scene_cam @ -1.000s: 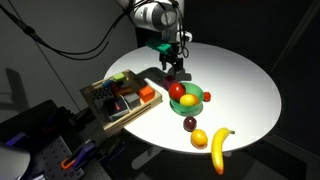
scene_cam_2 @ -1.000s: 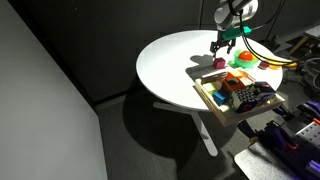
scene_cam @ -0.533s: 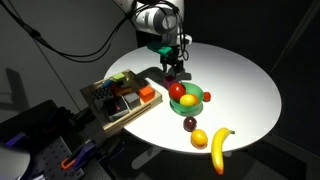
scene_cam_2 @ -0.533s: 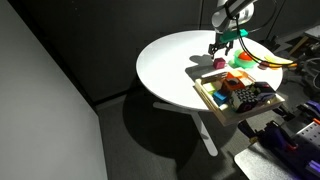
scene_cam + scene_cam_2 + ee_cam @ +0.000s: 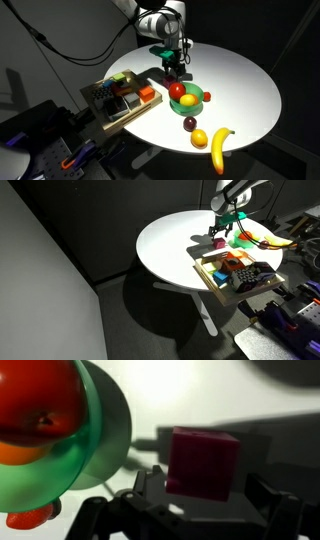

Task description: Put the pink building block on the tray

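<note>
Pink building block [image 5: 176, 73] sits on the round white table [image 5: 240, 80] in an exterior view, directly under the gripper [image 5: 173, 64], which points straight down over it. Just beside the block is a small green bowl [image 5: 187, 98] holding a red fruit [image 5: 177, 90]. The wooden tray [image 5: 135, 113], with several coloured pieces in it, lies on the table edge, apart from the block. A banana [image 5: 220, 148] lies near the rim of the table, well away from the block.

In an exterior view from another side, the block [image 5: 219, 243] rests on the table [image 5: 170, 240] below the gripper [image 5: 222, 230], between the green bowl [image 5: 243, 240] and the open tabletop. The tray [image 5: 208, 276] is near but not touching it.

In the wrist view the pink building block [image 5: 203, 462] fills the gap between the two fingers [image 5: 150, 485] of the gripper [image 5: 208, 482]. The jaws stand wide, one on each side of the block, with a sliver of space visible on one side, so nothing is gripped. The green bowl [image 5: 105, 430] and red fruit [image 5: 40, 400] lie close by.
</note>
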You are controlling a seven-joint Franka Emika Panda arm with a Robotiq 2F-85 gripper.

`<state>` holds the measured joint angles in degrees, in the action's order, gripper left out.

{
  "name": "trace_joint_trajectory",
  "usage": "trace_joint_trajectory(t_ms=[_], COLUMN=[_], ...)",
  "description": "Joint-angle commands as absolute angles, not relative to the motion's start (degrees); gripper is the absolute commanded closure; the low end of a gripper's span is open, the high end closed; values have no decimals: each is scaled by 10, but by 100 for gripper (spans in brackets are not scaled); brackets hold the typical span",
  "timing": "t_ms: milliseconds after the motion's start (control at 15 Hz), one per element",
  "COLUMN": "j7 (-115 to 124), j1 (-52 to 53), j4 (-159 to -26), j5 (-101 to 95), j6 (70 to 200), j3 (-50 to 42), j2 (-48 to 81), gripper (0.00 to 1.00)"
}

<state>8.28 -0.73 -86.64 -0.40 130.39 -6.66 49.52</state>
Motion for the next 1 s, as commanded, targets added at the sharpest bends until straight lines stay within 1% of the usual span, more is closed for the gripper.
trace_joint_trajectory(t_ms=[0,200,333,533,933], j7=[102,106,106,106,103], j1=[-2,-2,-3,-1,3], j4=[-837,-834,-831,-834,-837], j5=[-21,-21,-20,-23,-33], j6=[1295,1282,1271,1261,1248], j3=[-76,-77,-77,-78,-80], j2=[514,515,513,505,481], gripper=[26,51,66,68,68])
